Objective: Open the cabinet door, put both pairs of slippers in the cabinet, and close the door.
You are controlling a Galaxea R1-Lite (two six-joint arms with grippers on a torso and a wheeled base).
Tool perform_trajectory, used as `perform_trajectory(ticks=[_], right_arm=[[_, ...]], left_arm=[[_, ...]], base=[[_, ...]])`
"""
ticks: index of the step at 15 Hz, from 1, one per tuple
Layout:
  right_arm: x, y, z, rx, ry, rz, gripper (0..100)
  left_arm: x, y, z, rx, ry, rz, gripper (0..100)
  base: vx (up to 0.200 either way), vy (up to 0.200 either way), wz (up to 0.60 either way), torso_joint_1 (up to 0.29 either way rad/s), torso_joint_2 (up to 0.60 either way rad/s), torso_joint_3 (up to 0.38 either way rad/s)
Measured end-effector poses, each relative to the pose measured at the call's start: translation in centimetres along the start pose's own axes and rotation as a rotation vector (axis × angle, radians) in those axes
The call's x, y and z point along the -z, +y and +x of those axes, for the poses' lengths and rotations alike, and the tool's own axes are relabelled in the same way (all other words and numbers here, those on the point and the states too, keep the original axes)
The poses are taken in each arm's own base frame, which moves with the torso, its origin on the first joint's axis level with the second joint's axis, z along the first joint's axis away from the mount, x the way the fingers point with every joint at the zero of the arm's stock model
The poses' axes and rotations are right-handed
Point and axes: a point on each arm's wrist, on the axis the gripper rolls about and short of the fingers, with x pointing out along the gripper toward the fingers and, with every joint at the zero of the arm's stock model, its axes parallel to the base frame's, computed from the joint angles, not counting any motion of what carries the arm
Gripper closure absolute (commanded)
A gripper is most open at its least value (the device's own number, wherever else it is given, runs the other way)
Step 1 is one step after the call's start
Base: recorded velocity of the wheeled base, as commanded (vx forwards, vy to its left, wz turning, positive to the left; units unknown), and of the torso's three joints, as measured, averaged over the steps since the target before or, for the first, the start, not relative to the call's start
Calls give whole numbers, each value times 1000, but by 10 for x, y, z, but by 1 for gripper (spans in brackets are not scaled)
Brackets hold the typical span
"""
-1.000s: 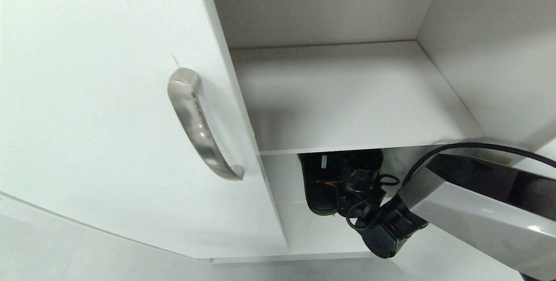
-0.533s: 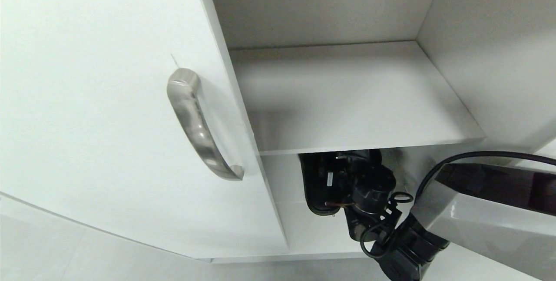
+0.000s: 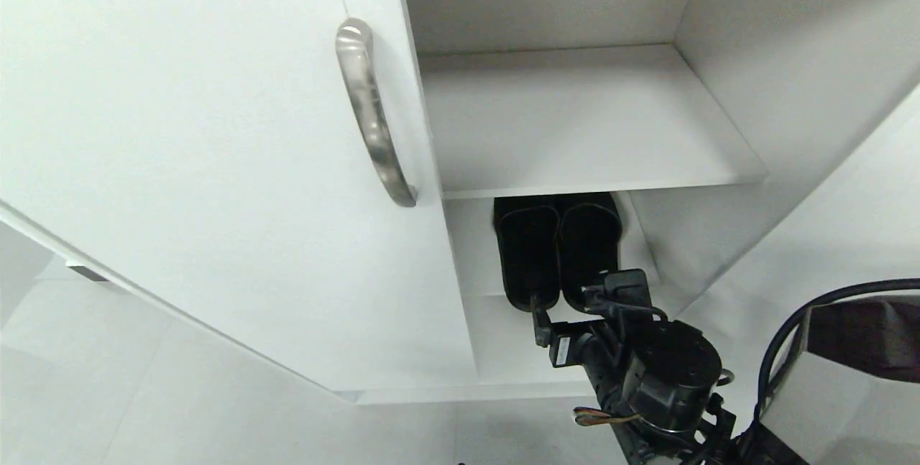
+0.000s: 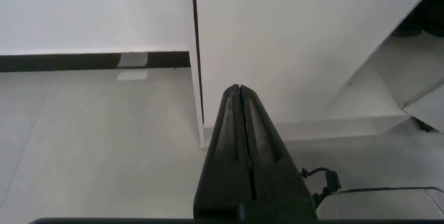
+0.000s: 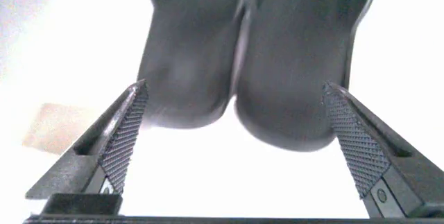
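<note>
Slippers (image 5: 250,64), a black pair side by side, lie just ahead of the right pincer (image 5: 234,89). Its fingers are spread wide to either side of the heels, and I judge that neither touches them. The pair rests on the cabinet's lower shelf (image 3: 503,350), toes pointing away from the pincer and under the upper shelf (image 3: 575,120). The step in hand looks like leaving this pair where it sits. The pincer should draw straight back and level, fingers kept apart so no pad drags a heel, and the wrist kept below the upper shelf's front edge. To the pincer's left stands the open cabinet door (image 3: 215,163) with its handle (image 3: 370,113); give its edge room. The left pincer (image 4: 240,92) is pressed together, low over the floor before the cabinet.
</note>
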Motion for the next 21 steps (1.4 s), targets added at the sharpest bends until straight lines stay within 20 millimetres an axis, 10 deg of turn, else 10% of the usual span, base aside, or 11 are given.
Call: perform_trajectory(ticks=[6, 21], right_arm=[[-3, -1, -14, -33, 17, 10, 0], [-5, 2, -26, -83, 27, 5, 0]], left_arm=[[0, 0, 0, 1, 0, -4, 100], [0, 0, 0, 3, 0, 3, 100]], base=[[-200, 0, 0, 1, 2, 3], [0, 0, 0, 0, 0, 60]])
